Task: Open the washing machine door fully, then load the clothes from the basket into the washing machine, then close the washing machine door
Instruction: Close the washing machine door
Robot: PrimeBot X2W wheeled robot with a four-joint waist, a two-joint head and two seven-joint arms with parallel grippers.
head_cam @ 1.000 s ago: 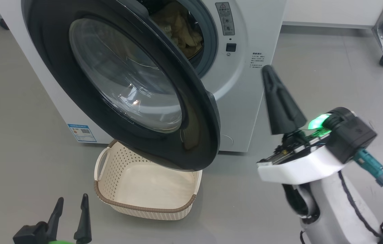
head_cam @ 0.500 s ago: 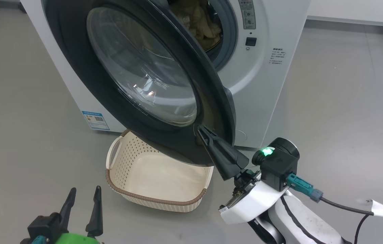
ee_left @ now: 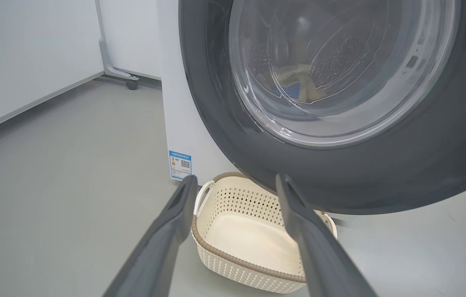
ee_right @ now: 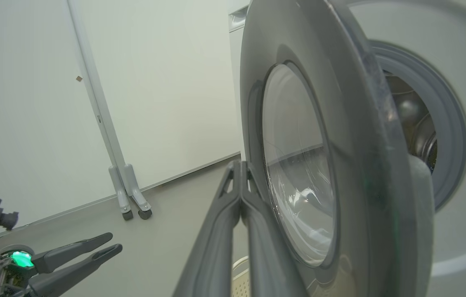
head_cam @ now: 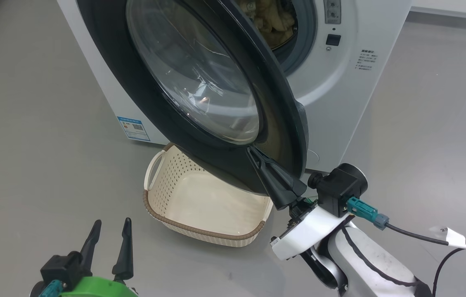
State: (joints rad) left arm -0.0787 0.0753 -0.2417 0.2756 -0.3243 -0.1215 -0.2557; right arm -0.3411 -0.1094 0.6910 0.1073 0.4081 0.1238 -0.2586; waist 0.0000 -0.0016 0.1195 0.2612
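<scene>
Door [head_cam: 199,82] hangs half open. Right end effector [head_cam: 253,152], fingers pressed together, touches its outer rim near the free edge, washer [head_cam: 332,90] beyond. Left end effector [head_cam: 112,222], fingers apart, hovers farther off. Clothes [head_cam: 272,20] lie in the drum.

A grey floor [head_cam: 30,103] is seen; a white panel [ee_right: 22,103], perhaps a partition, is held up by a wheeled metal leg [ee_right: 126,187].
</scene>
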